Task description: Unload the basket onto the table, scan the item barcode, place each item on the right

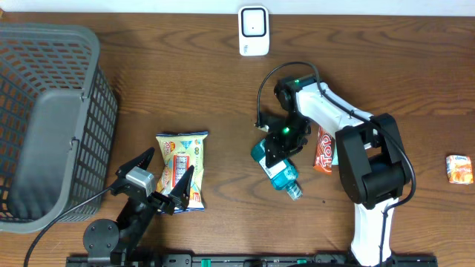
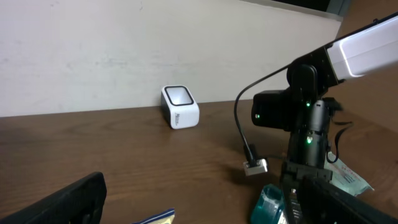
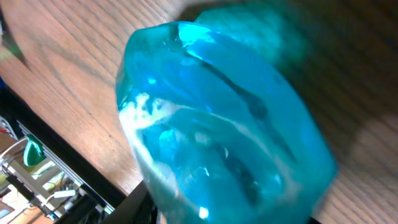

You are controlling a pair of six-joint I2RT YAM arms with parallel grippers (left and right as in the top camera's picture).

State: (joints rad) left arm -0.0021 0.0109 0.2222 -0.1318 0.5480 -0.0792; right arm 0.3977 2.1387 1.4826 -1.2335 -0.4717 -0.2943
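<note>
- The right jaws pinch the base end of the teal bottle (image 1: 285, 175), at mid-desk (image 1: 185, 89), cap pointing to the front edge.
- The white barcode scanner (image 1: 253, 31) stands well apart, at the far edge.
- The left jaws are spread wide, just beside a snack bag (image 1: 180, 152).

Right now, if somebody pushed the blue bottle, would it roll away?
Probably it would not roll: the blue bottle lies on its side on the table and is held by the right jaws. Its clear, shiny plastic may be slippery. Liquid seems to be inside, so it is likely a bit heavy for its size.
</note>
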